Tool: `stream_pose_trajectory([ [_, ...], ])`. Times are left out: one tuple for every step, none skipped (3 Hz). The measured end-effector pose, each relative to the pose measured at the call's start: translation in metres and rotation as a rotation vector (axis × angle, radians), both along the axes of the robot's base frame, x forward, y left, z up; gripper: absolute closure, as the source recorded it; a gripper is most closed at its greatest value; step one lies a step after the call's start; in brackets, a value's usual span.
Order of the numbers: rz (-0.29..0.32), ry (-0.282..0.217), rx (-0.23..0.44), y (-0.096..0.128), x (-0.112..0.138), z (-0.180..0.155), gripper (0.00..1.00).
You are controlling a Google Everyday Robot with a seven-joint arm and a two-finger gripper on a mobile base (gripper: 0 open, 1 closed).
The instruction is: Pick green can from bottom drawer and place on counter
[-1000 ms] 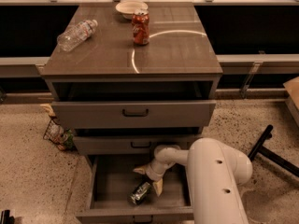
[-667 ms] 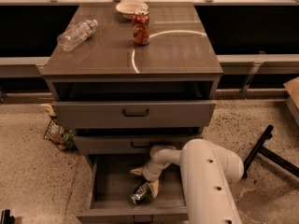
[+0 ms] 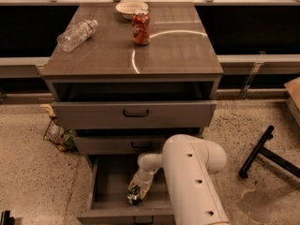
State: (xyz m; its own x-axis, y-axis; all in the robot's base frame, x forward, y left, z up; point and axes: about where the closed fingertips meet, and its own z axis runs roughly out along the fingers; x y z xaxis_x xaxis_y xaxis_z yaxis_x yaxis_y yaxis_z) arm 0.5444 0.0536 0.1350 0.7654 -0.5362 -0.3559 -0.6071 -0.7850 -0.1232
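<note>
The bottom drawer point(image 3: 107, 182) is pulled open at the foot of the grey cabinet. The green can point(image 3: 134, 198) lies tilted inside it near the front, dark with a shiny end. My white arm reaches down into the drawer from the right. The gripper point(image 3: 137, 191) is right over the can's upper end and seems to touch it; the arm hides part of the drawer. The counter point(image 3: 178, 55) is the glossy grey-brown cabinet top with a pale curved reflection.
On the counter stand a red soda can point(image 3: 140, 27), a white bowl point(image 3: 131, 7) and a lying plastic bottle point(image 3: 77, 34). The top drawer point(image 3: 136, 112) is pulled out partway. A wire basket point(image 3: 58, 134) sits on the floor left; a black leg point(image 3: 262, 151) right.
The gripper has moved down and to the left inside the drawer, from beside the green can to right over it. The can has shifted slightly to the left in the drawer.
</note>
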Motion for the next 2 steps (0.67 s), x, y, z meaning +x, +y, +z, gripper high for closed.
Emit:
stream_pose_trajectory([
  [0.048, -0.009, -0.025, 0.004, -0.007, -0.003, 0.72],
  [0.038, -0.057, -0.016, -0.009, -0.004, 0.02, 0.95],
])
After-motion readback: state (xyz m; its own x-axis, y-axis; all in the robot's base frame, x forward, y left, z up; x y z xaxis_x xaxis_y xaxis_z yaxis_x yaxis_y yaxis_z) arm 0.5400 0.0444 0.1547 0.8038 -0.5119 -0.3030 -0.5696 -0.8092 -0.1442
